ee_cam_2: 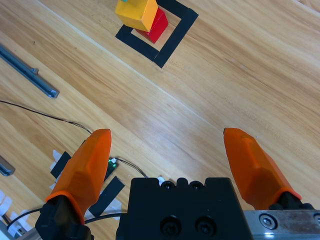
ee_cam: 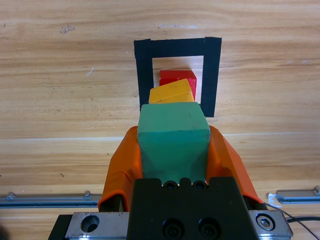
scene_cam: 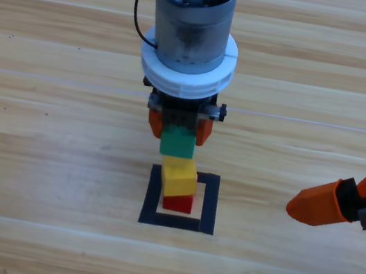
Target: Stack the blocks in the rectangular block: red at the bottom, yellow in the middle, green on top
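We see our left tool (ee_cam: 172, 150) clamped on the green cube (ee_cam: 173, 140), its arm coming straight down over the stack. Just beyond, the yellow cube (ee_cam: 171, 93) sits on the red cube (ee_cam: 178, 80) inside the black tape square (ee_cam: 212, 75), with narrow margins all round. Bare tabletop (scene_cam: 39, 155) surrounds it. Our right tool (ee_cam_2: 170, 160) waits well apart at the right edge, jaws spread wide.

Layout: the red cube (scene_cam: 177, 202) is sitting inside the tape outline (scene_cam: 176, 221), with the yellow cube (scene_cam: 179, 176) resting on it. The green cube (scene_cam: 179, 141) is sitting between the left gripper's (scene_cam: 179, 126) jaws, just above the yellow. The right gripper (scene_cam: 340, 204) is waiting well to the right.
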{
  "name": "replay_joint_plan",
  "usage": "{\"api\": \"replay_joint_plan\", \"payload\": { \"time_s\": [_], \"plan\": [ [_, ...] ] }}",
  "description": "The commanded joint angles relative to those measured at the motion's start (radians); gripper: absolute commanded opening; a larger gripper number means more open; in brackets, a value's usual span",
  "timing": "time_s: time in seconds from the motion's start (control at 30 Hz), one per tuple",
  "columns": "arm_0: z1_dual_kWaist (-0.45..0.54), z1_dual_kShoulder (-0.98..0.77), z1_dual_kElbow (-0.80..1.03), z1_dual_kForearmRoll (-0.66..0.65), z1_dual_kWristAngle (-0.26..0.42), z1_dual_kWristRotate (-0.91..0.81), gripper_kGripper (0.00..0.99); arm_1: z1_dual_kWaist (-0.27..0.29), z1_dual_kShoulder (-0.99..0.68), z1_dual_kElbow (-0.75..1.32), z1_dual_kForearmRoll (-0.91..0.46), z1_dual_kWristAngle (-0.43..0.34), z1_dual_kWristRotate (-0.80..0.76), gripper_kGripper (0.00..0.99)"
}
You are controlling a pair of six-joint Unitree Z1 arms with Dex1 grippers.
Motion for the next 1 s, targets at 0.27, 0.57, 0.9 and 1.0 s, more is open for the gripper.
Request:
{"api": "replay_joint_plan", "payload": {
  "time_s": [0.27,0.57,0.9,1.0],
  "plan": [
    [-0.032,0.066,0.003,-0.003,-0.010,-0.005,0.043,-0.022,-0.002,0.028,-0.037,0.010,-0.003,0.990],
    [-0.037,0.087,0.003,-0.009,-0.010,-0.005,0.043,-0.022,0.004,0.030,-0.040,0.009,-0.003,0.990],
    [-0.037,0.095,-0.001,-0.015,-0.013,-0.005,0.043,-0.022,0.008,0.033,-0.048,0.010,-0.004,0.990],
    [-0.037,0.098,-0.001,-0.017,-0.013,-0.007,0.043,-0.022,0.007,0.033,-0.048,0.010,-0.004,0.990]
  ]
}}
